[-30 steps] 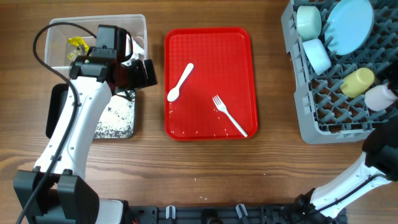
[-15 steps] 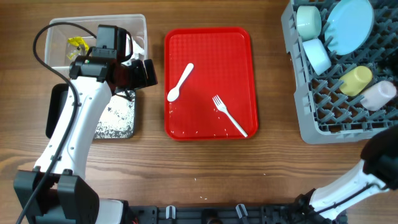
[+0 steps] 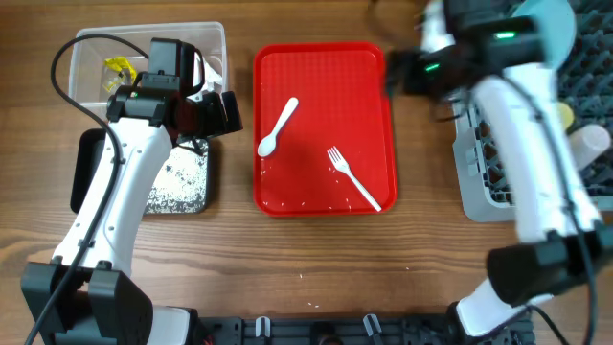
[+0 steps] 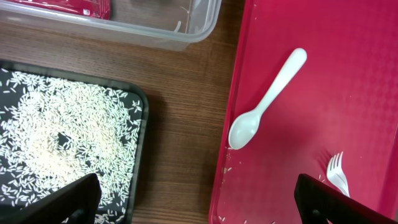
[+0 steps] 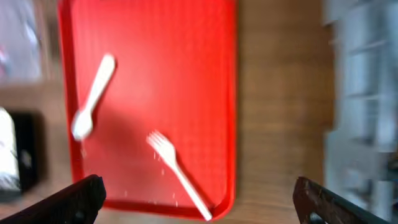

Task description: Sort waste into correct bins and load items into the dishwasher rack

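Observation:
A white spoon and a white fork lie on the red tray. My left gripper is open and empty, between the black tray and the red tray. Its wrist view shows the spoon, the fork tines and rice in the black tray. My right gripper is open and empty above the red tray's right edge; its blurred view shows the spoon and fork. The grey rack holds a pale pink cup; my right arm hides most of its other contents.
The clear tub at the back left holds a yellow wrapper. The black tray with rice lies in front of it. A few rice grains are scattered on the red tray and on the table in front of it.
My right arm has swung in from the lower right to above the gap between rack and red tray. The left arm, spoon and fork have not moved.

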{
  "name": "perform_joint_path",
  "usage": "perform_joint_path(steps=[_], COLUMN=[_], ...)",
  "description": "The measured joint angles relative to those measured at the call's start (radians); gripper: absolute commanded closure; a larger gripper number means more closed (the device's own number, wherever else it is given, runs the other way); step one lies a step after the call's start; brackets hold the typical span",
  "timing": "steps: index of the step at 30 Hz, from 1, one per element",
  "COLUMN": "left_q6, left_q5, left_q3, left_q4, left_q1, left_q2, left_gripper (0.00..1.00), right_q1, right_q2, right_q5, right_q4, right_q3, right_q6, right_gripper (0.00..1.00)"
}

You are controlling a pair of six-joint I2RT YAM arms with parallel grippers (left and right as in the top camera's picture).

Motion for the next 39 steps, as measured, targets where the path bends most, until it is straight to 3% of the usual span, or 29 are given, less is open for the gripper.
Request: perform_joint_path(steps=[3,9,14,18,22,24,28,34,39], left_q6=[0.000,0.000,0.000,0.000,0.000,0.000,0.000,0.000,0.000], left_q5=[0.000,0.000,0.000,0.000,0.000,0.000,0.000,0.000,0.000], left_q3=[0.000,0.000,0.000,0.000,0.000,0.000,0.000,0.000,0.000], left_q4=[0.000,0.000,0.000,0.000,0.000,0.000,0.000,0.000,0.000], left_q1=[0.000,0.000,0.000,0.000,0.000,0.000,0.000,0.000,0.000], left_q2=[0.000,0.000,0.000,0.000,0.000,0.000,0.000,0.000,0.000], left_gripper=[0.00,0.00,0.00,0.00,0.00,0.00,0.00,0.00,0.00], right_q1=[0.098,0.138,0.191,0.212,0.215,0.215,0.215,0.215,0.199], right_q2=[0.062,0.090,0.092,0.092,0.085,0.080,0.079,0.077,0.043], right_q5=[0.020,-0.016,-0.049,-0.059,-0.061,-0.061,-0.061,-0.062,-0.057], right_q4=[0.035,0.216,0.403,0.523,0.596,0.628,0.642,0.635,0.490], right_q3=[-0.119,-0.405,-0.592,-0.683,-0.740,-0.753,-0.763,-0.763,-0.708], right_q6=[0.002,-0.028,-0.050,-0.047,-0.046,-0.041,-0.015,0.066,0.113], right_gripper=[0.01,0.12,0.32,0.41,0.61,0.80,0.93,0.96,0.96])
